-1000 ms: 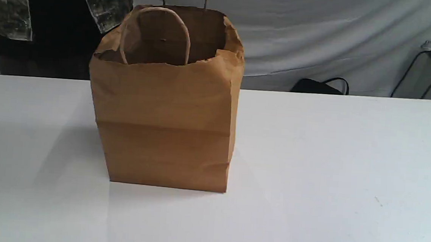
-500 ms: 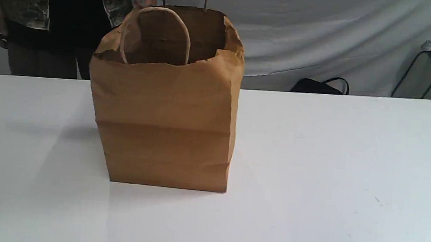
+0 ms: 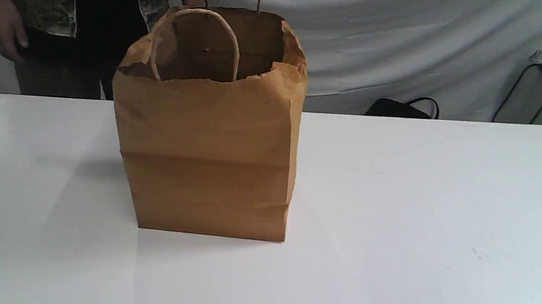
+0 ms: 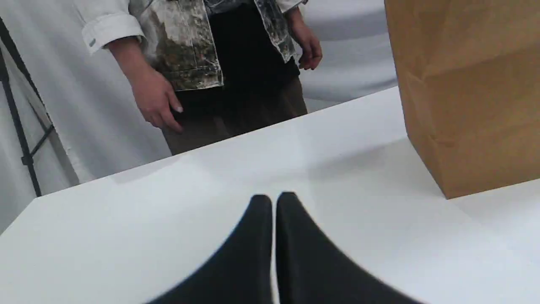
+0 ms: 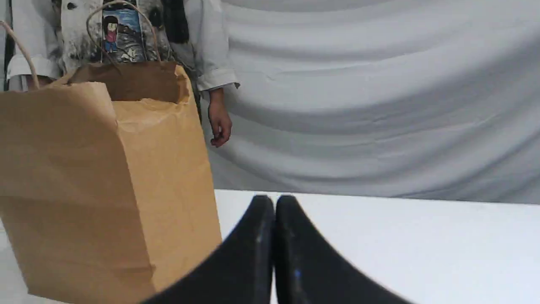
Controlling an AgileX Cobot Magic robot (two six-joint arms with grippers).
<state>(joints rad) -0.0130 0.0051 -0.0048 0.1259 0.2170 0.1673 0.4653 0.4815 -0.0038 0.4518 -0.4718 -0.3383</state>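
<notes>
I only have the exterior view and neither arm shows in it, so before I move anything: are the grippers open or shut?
Observer: The left gripper is shut, its fingertips pressed together over the white table, with nothing between them.
Operator: And the right one?
Observer: The right gripper is shut and empty too. The paper bag stands off to one side of it, not touching.
Operator: Is anything near the table that I can't see?
Observer: Yes, a black stand rises beyond the table's corner, beside the person.
</notes>
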